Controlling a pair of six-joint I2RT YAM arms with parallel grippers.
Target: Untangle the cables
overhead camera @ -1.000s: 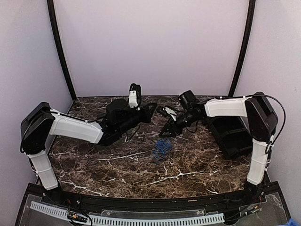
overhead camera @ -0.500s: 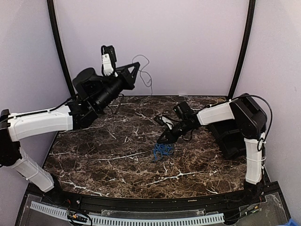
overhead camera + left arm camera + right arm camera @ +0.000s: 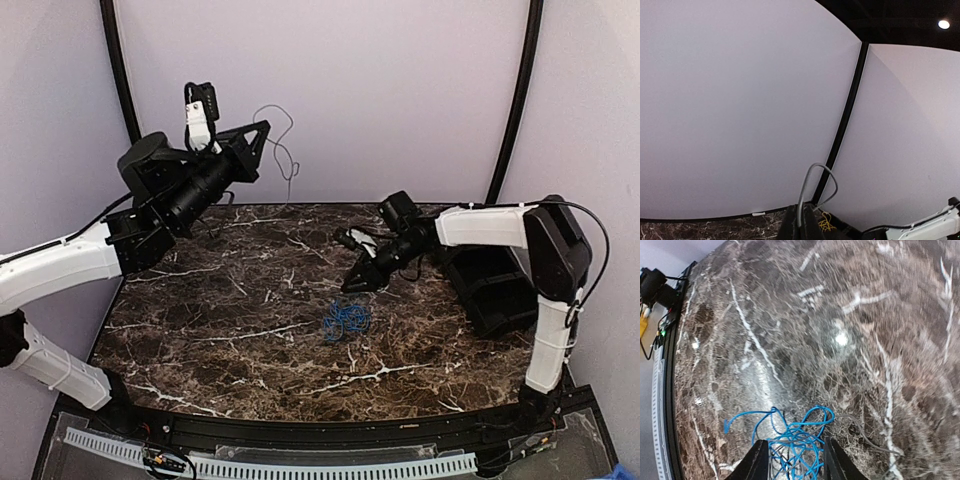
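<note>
A tangle of blue cables (image 3: 345, 318) lies on the marble table (image 3: 220, 330) near its middle. My right gripper (image 3: 347, 286) hovers just behind and above it. In the right wrist view the blue cables (image 3: 797, 435) show between the parted fingers of the open right gripper (image 3: 796, 442), and a thin grey cable (image 3: 875, 440) trails off to the right. My left gripper (image 3: 264, 129) is raised high at the back left, shut on a grey cable (image 3: 283, 140) that loops up and hangs down. The left wrist view shows that grey cable (image 3: 812, 182) rising from the closed left gripper (image 3: 802, 222).
A black bin (image 3: 495, 285) stands at the table's right edge under the right arm. In the left wrist view yellow cables (image 3: 826, 221) lie in that bin's corner. Pale walls and black corner posts (image 3: 125, 100) close in the back and sides.
My left arm has swung from low over the table to high at the back left, lifting the grey cable. The right gripper dipped to the blue tangle, then drew back slightly.
</note>
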